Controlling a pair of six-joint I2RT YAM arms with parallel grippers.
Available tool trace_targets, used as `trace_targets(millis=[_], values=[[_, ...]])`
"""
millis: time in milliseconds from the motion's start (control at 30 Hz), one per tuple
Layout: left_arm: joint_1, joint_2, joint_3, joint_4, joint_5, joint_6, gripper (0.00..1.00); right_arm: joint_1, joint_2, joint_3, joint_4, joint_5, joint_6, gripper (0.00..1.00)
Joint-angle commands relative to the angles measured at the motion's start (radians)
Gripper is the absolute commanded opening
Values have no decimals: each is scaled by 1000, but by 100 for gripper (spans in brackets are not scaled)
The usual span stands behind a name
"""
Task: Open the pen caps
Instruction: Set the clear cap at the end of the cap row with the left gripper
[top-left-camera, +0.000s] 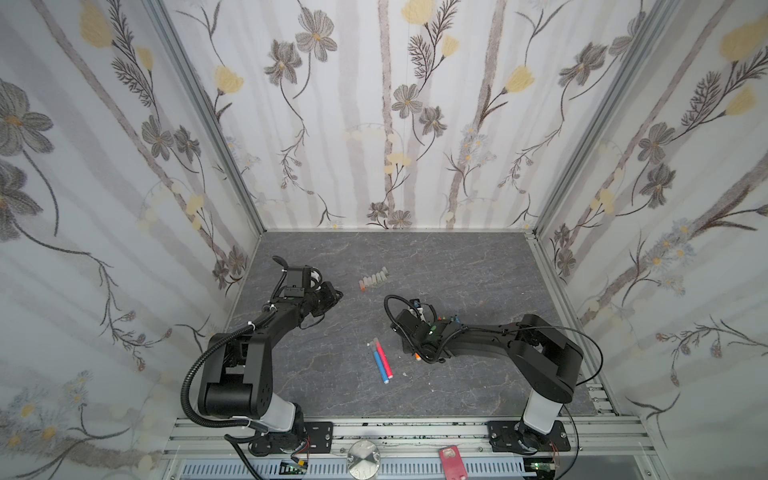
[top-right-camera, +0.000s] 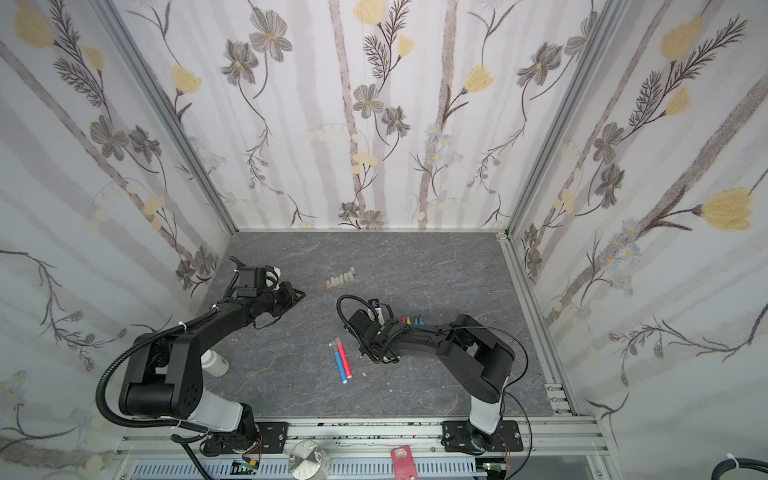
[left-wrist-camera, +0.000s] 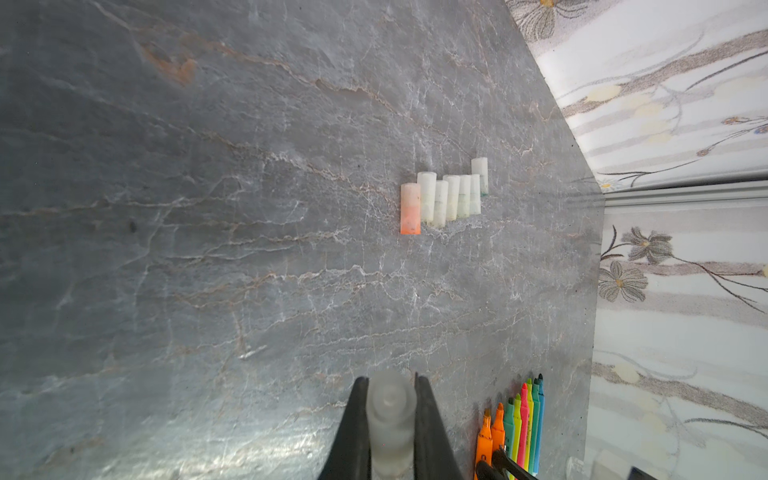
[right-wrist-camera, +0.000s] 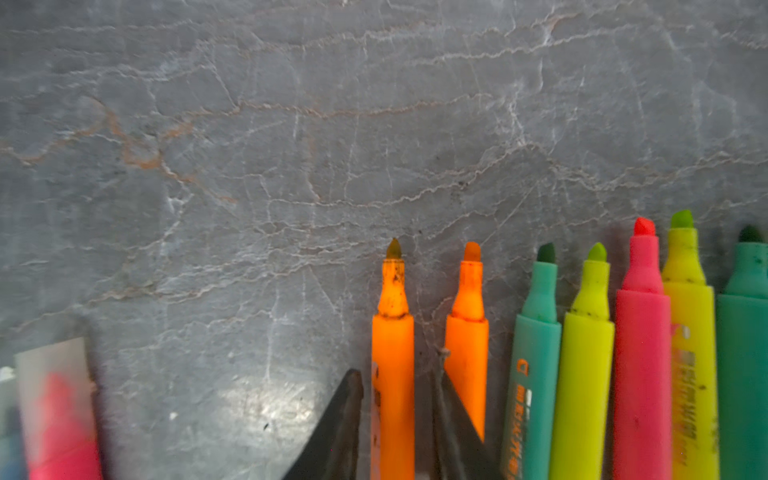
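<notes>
Several loose pen caps (top-left-camera: 374, 279) (top-right-camera: 341, 279) (left-wrist-camera: 446, 199) lie side by side at mid-table, one tinted orange. My left gripper (left-wrist-camera: 390, 399) (top-left-camera: 338, 296) hovers left of them, shut on a frosted cap (left-wrist-camera: 390, 415). A row of uncapped pens (right-wrist-camera: 582, 353) (left-wrist-camera: 519, 428) lies under my right wrist. My right gripper (right-wrist-camera: 397, 374) is low over the row's end and open. An orange pen (right-wrist-camera: 392, 353) lies between its fingers with a thin gap on one side. A blue and a pink pen (top-left-camera: 382, 361) (top-right-camera: 344, 360) lie capped beside it, the pink one's cap (right-wrist-camera: 54, 365) blurred.
The floral walls close in the grey stone table (top-left-camera: 478, 266) on three sides. A white bottle (top-right-camera: 216, 363) stands by the left arm's base. On the front rail sit a metal knob (top-left-camera: 364, 457) and a red tag (top-left-camera: 452, 457).
</notes>
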Motion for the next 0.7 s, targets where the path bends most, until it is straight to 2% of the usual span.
trace_targets(millis=[0,333,667], values=[[2,47,37,62,3,-12,0,-1,-49,-1,20,46,-37,36],[-15,254,160,116,37,-6,0,-31,-224,-22,9,79,-82,39],[-85,385,238,143,45,-26,0,-51,-283,-84,23,70,-72,39]])
